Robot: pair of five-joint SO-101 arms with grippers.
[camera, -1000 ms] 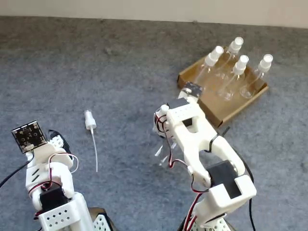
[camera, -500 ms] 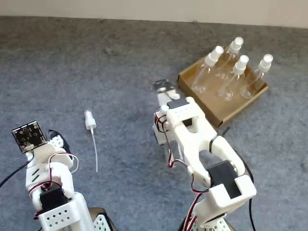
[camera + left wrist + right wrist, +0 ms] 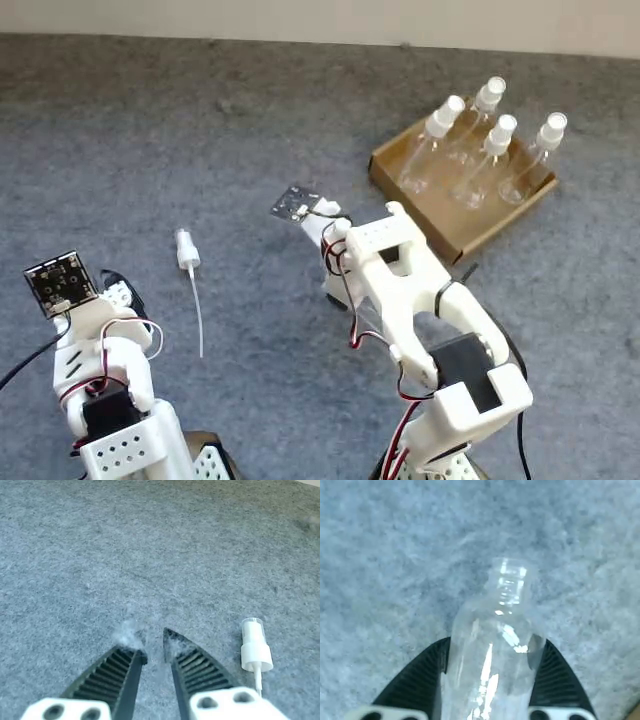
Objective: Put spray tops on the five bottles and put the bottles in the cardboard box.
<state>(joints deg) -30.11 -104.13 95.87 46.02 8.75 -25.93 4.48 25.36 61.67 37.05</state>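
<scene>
- Bottle (image 3: pixel 505 605), clear and uncapped, sits near the middle of the tabletop (image 3: pixel 120 120), clamped at its body between the jaws of the right tool (image 3: pixel 494 652), with the open threaded neck pointing away from the wrist.
- It looks light, thin-walled and smooth. It would likely slip or dent under a hard squeeze, so the straight body is the safer place to hold it, which leaves the neck free.
- Spray top (image 3: pixel 186 250) lies flat towards the left edge, its thin dip tube (image 3: pixel 197 315) trailing towards the near edge. The tube looks flexible and easily bent, so the white collar is the part to pick up.
- Left tool (image 3: pixel 154 647) hangs over the bare tabletop just beside the spray top, jaws slightly apart and empty.
- Box (image 3: pixel 385 165) stands by the far right corner and holds four capped bottles (image 3: pixel 470 150) side by side.
- No label or print can be made out on the bottles, spray top or box.
</scene>
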